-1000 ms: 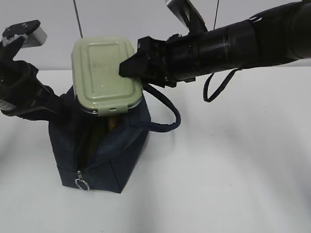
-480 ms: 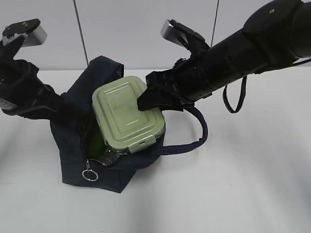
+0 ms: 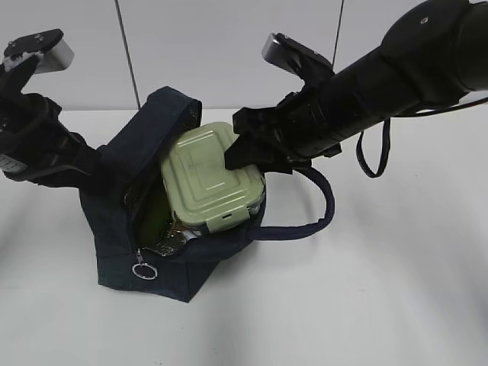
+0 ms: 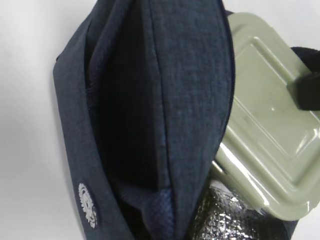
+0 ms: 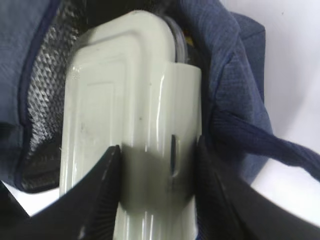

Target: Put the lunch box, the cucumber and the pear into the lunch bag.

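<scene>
The navy lunch bag [image 3: 122, 252] stands open on the white table. My right gripper [image 3: 242, 152] is shut on the lunch box [image 3: 210, 183], whose sage-green lid faces up, tilted, partly inside the bag's mouth. In the right wrist view my gripper [image 5: 159, 145] clamps the box [image 5: 130, 75] across its end, with a finger [image 5: 102, 185] on each side. My left gripper [image 3: 95, 164] holds the bag's left wall up, its fingers hidden by fabric [image 4: 150, 125]. A green shape, likely the cucumber [image 3: 156, 213], shows inside the bag. The pear is hidden.
The bag's loop handle [image 3: 320, 221] sticks out to the right. The silver ring pull [image 3: 143, 270] hangs at the bag's front. Silver lining [image 4: 225, 220] shows under the box. A grey wall stands behind the white table [image 3: 381, 290].
My right gripper has brought the lunch box down from above the bag into its open mouth, then slightly deeper and rightward. The bag's handle shifted right. The left arm has stayed put.
</scene>
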`<act>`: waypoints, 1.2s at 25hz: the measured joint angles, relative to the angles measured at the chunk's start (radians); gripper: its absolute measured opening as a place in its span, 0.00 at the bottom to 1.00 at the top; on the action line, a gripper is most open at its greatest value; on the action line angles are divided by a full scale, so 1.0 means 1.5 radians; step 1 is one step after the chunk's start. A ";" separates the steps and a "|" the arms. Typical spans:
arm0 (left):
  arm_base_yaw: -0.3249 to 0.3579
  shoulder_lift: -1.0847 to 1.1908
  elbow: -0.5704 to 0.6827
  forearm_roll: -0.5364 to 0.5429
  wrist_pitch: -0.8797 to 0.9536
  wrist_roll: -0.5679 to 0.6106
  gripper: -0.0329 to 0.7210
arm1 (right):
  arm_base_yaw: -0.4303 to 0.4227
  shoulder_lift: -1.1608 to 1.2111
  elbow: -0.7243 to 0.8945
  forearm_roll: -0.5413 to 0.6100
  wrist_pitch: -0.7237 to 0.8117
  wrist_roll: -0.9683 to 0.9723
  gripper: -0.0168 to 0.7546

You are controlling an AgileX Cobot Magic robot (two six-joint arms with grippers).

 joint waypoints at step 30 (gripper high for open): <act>0.000 0.000 0.000 -0.026 0.006 0.000 0.05 | 0.061 0.096 -0.048 0.095 -0.074 -0.007 0.45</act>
